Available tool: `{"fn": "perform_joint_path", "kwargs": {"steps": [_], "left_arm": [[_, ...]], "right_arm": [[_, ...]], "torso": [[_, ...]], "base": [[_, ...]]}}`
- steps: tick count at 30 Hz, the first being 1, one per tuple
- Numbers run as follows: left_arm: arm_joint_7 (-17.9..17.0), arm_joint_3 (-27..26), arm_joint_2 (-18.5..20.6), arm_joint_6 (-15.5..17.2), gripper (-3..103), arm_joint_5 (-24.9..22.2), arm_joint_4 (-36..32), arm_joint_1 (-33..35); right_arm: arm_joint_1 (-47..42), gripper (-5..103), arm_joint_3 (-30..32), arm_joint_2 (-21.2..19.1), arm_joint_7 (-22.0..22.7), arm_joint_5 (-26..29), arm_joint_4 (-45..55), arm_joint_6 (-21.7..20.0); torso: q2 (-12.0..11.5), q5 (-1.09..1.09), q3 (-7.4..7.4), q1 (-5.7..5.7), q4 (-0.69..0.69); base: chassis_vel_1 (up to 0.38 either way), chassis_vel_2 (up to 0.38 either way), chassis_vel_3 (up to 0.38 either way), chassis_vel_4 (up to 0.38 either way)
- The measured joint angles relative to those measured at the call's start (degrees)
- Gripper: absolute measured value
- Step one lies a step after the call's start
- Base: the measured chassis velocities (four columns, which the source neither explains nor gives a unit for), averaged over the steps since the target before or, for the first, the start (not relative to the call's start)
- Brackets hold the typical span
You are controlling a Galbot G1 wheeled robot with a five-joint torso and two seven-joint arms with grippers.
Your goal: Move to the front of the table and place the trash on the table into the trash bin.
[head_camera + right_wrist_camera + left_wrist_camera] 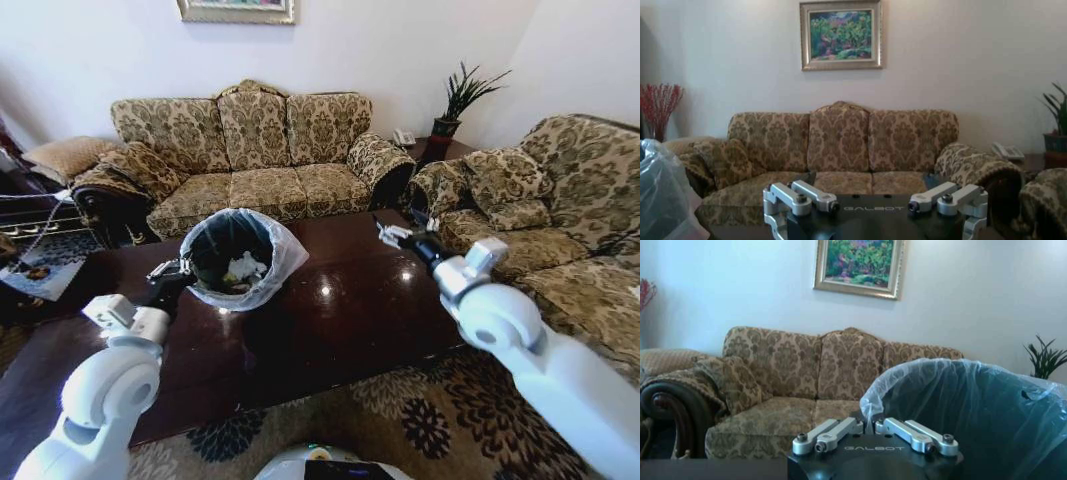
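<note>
On the glossy dark brown coffee table, toward its left half, stands the trash bin; small, round, black, lined with a translucent white plastic bag folded loosely over the rim; crumpled white tissue and a few scraps lie inside. Likely light and easy to tip or slide on the slick wood; bag is thin, soft, slippery, would crumple or pull free if pinched alone; better hold is the stiff rim or wall under the film, from the side. Tissue is soft, near weightless, compressible; pinch anywhere on its bulk. Left gripper sits just beside the bin's left wall, level with the rim, fingers drawn close together, seemingly on the bag's edge but contact is hidden; cannot tell if it grips. Right gripper hovers over the table's far right part, well apart from the bin, fingers spread wide, holding nothing.
</note>
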Motion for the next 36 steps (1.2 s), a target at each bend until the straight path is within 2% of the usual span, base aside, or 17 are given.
{"fn": "perform_joint_path", "kwargs": {"steps": [3,7,17,21,26,30,34,36], "left_arm": [[-0.1,-0.8,0.0,0.0,4,0.0,-0.5,0.5],[-0.1,-1.8,-0.3,0.0,4,0.2,-0.9,1.6],[0.1,-6.0,-0.3,-0.2,4,0.1,-1.1,2.0],[0.2,-6.2,-0.9,0.2,4,0.2,-1.7,2.8],[0.2,-6.4,-1.7,0.4,4,0.6,-2.0,3.1],[0.3,-7.3,-2.3,0.5,4,0.7,-2.3,3.5],[0.6,-8.1,-2.6,0.5,4,0.7,-2.3,3.8],[1.4,-8.6,-2.8,0.5,4,0.9,-2.3,4.2]], "right_arm": [[-6.3,100,5.0,1.9,-4.1,-3.5,1.4,-0.3],[-8.6,100,5.8,2.7,-5.9,-5.1,1.5,-0.3],[-5.6,100,0.9,3.4,-5.6,-5.7,0.3,-0.5],[-5.5,100,0.4,3.5,-6.3,-6.1,-0.8,-0.5],[-4.2,100,-1.8,3.4,-6.4,-6.4,-1.4,-0.5],[-2.3,100,-4.5,3.1,-5.8,-6.4,-1.8,-0.4],[-1.3,100,-5.6,2.8,-5.3,-6.2,-1.9,-0.4],[-1.2,100,-5.9,2.7,-5.1,-6.1,-1.9,-0.4]], "torso": [[0.0,0.0,0.0,0.0,0.0],[0.0,0.0,0.0,0.0,0.01],[0.0,0.0,-0.01,-0.04,0.02],[0.0,0.01,-0.02,-0.04,-0.02],[-0.3,-0.03,-0.19,-0.17,0.03],[-0.8,0.03,-0.4,-0.35,0.03],[-1.2,-0.04,-0.67,-0.55,0.02],[-1.5,0.02,-0.86,-0.69,0.02]], "base": [[0.007,-0.024,-0.016,0.02],[0.056,-0.075,-0.069,0.08],[0.199,-0.189,-0.19,0.205],[0.248,-0.237,-0.249,0.226],[0.224,-0.193,-0.162,0.227],[0.251,-0.113,-0.131,0.206],[0.24,-0.139,-0.139,0.241],[0.28,-0.109,-0.135,0.248]]}}
